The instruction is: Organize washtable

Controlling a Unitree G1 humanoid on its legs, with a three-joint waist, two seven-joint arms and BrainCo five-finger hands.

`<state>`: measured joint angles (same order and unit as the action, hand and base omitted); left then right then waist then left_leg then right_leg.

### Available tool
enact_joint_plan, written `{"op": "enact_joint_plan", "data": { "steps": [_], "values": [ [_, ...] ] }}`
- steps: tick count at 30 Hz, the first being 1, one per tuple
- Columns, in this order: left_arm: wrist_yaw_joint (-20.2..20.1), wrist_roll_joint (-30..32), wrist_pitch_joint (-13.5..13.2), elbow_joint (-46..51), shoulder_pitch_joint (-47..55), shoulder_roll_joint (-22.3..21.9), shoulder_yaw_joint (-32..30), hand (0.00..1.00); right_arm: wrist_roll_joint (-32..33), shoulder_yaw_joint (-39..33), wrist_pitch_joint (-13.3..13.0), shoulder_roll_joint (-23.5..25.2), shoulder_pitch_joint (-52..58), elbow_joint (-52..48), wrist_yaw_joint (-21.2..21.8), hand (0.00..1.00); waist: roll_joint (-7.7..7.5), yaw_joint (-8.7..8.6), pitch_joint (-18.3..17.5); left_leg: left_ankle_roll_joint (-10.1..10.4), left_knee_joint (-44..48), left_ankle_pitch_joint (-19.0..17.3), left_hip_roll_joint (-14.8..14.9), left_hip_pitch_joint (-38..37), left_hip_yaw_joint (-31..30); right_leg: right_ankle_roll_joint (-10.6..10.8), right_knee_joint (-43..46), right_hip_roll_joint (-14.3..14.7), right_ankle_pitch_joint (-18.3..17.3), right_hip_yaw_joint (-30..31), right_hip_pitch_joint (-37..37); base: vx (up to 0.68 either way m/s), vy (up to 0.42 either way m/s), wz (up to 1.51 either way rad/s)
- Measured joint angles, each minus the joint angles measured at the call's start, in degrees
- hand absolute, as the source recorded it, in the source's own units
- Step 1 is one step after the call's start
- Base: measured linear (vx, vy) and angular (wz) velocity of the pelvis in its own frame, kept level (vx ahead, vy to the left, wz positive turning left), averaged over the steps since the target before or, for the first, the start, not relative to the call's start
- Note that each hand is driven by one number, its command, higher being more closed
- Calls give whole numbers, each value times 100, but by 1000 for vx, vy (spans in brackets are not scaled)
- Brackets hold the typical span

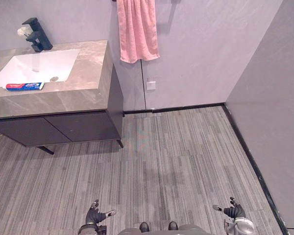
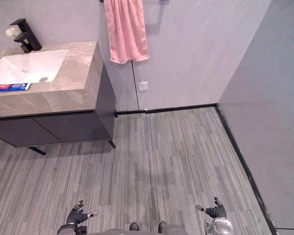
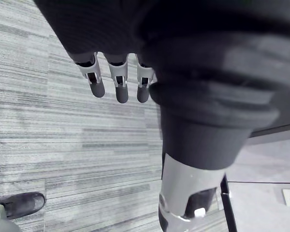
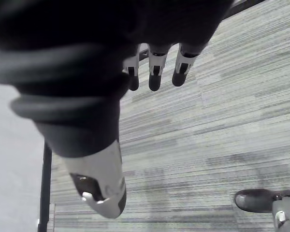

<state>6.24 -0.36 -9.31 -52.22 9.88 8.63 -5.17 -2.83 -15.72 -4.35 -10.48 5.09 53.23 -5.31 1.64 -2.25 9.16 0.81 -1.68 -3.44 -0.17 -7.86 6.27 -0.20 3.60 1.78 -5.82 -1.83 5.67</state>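
Observation:
A washtable (image 1: 78, 95) with a grey stone top and dark cabinet stands at the far left against the wall. A red and blue toothpaste tube (image 1: 24, 86) lies on the stone top just in front of its white basin. A black faucet (image 1: 36, 34) rises behind the basin. A pink towel (image 1: 137, 29) hangs on the wall to the washtable's right. My left hand (image 1: 95, 215) and right hand (image 1: 230, 210) hang low over the floor, far from the washtable. Both are open with relaxed fingers (image 3: 116, 84) and nothing in them.
Grey striped carpet floor (image 1: 176, 156) stretches between me and the washtable. A grey wall with a dark skirting runs along the right side (image 1: 264, 98). A white socket plate (image 1: 151, 84) sits on the back wall below the towel.

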Motion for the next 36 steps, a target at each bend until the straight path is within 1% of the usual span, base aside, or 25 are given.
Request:
{"op": "enact_joint_plan", "data": {
  "steps": [4, 9, 14, 19, 26, 30, 33, 34, 36],
  "values": [
    [5, -4, 5, -68, -1, -40, 0, 0, 1, -2, 34, 41, -36, 99, -1, 0, -37, 1, -36, 3, -27, 2, 1, -5, -11, 16, -27, 0, 10, -38, 13, 46, -17, 2],
    [5, -20, 6, -70, -2, -118, 1, 0, 2, -7, 35, 122, -90, 171, -3, 0, -37, 5, -65, 8, -35, 4, 4, -10, -27, 74, -97, -6, 65, -88, 57, 17, -5, 2],
    [5, -21, 7, -71, -2, -143, 1, 0, 6, -9, 42, 170, -116, 218, -3, 0, -39, 6, -66, 9, -38, 4, 0, -9, -24, 69, -99, -13, 84, -92, 55, 2, -2, 1],
    [5, -21, 12, -84, 8, -172, 0, 0, 22, -18, 47, 243, -115, 219, -3, 0, -45, 7, -65, 9, -37, 4, 1, 9, 15, 76, -206, -7, 195, -41, 68, -44, -7, -6],
    [6, -25, 17, -124, 8, -172, 4, 0, 50, -13, 73, 351, -118, 220, -5, 0, -109, 25, -59, 6, -50, 5, -11, 110, 149, 42, -362, -9, 270, 68, -7, -59, -16, -10],
    [9, -64, 26, -131, -2, -171, 8, 0, 50, -13, 81, 351, -126, 219, -41, 0, -160, 44, -50, -13, -40, -14, 12, 222, 304, 41, -350, 16, 268, 212, -189, -23, -22, -17],
    [12, -77, 29, -129, -36, -170, 10, 0, 50, -16, 88, 332, -147, 217, -83, 0, -165, 121, -45, -103, 80, -103, 31, 369, 506, 53, -253, 31, 258, 405, -373, 55, 6, -36],
    [14, -77, 31, -128, -63, -167, 10, 0, 50, -16, 89, 327, -146, 217, -85, 0, -163, 143, -43, -112, 178, -176, 35, 417, 525, 93, -211, 29, 229, 456, -406, 82, 34, -30],
    [17, -75, 29, -92, -117, -158, 10, 0, 49, -15, 96, 325, -189, 217, -92, 0, -155, 162, -39, -152, 561, -475, 60, 519, 668, 153, 124, 21, 44, 586, -541, 86, 46, -33]
  ]
}}
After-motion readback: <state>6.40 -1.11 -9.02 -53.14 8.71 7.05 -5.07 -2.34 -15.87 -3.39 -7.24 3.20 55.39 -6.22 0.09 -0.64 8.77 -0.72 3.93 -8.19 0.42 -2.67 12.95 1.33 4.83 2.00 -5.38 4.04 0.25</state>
